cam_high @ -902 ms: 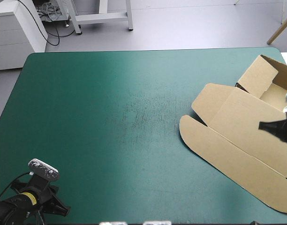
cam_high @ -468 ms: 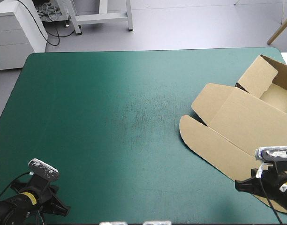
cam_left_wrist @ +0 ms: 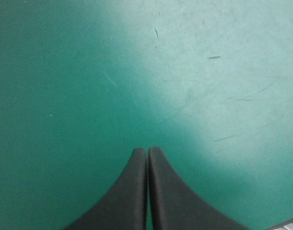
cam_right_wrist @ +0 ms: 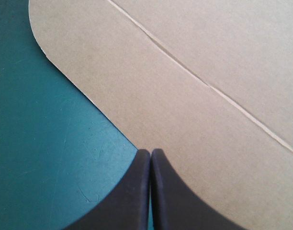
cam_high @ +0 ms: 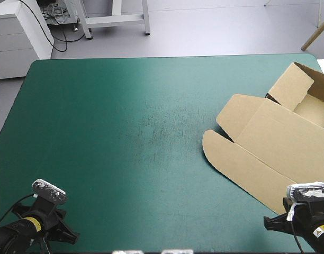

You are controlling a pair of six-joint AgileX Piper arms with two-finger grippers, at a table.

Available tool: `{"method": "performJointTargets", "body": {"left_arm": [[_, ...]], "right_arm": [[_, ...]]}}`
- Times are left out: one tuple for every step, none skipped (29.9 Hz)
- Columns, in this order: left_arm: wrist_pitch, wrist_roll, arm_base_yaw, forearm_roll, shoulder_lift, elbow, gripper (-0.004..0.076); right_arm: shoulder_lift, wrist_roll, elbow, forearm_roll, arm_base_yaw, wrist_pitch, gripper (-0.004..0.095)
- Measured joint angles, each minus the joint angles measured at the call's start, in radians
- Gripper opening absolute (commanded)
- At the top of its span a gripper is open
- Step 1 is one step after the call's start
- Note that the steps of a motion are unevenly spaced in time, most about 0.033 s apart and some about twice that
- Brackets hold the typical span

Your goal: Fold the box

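Note:
The brown box (cam_high: 278, 138) lies at the table's right side as an open tray, its walls raised at the far right (cam_high: 290, 84) and its lid and rounded front flap (cam_high: 233, 161) flat on the teal-green cover (cam_high: 125, 132). My right gripper (cam_high: 270, 223) sits at the near right corner, shut, beside the flap's near edge. In the right wrist view the right gripper (cam_right_wrist: 150, 151) has its tip right at the edge of the brown board (cam_right_wrist: 194, 86), holding nothing. My left gripper (cam_high: 71, 237) rests at the near left corner, far from the box. The left gripper (cam_left_wrist: 147, 149) is shut over bare cover.
A white cabinet (cam_high: 19, 37) and a white table frame (cam_high: 117, 18) stand on the floor beyond the far edge. A wooden chair leg (cam_high: 316, 33) shows past the far right corner. The box reaches the table's right edge.
My right arm has drawn back from over the box's middle at the right edge down to the near right corner. The box and the left arm have not moved.

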Motion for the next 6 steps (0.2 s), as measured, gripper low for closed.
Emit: {"method": "performJointTargets", "body": {"left_arm": [[0.000, 0.000, 0.000, 0.000, 0.000, 0.000, -0.0010], [0.000, 0.000, 0.000, 0.000, 0.000, 0.000, -0.0010], [0.000, 0.000, 0.000, 0.000, 0.000, 0.000, -0.0010], [0.000, 0.000, 0.000, 0.000, 0.000, 0.000, -0.0010], [0.000, 0.000, 0.000, 0.000, 0.000, 0.000, -0.0010], [0.000, 0.000, 0.000, 0.000, 0.000, 0.000, -0.0010]], "right_arm": [[0.000, 0.000, 0.000, 0.001, 0.000, -0.008, -0.0019], [0.000, 0.000, 0.000, 0.001, 0.001, -0.015, -0.0020], [0.000, 0.001, 0.000, 0.001, 0.001, -0.024, -0.0019], [0.000, 0.002, 0.000, 0.001, 0.001, -0.033, -0.0019], [0.000, 0.002, 0.000, 0.001, 0.001, -0.040, -0.0019], [0.000, 0.002, 0.000, 0.001, 0.001, -0.047, -0.0019]]}}
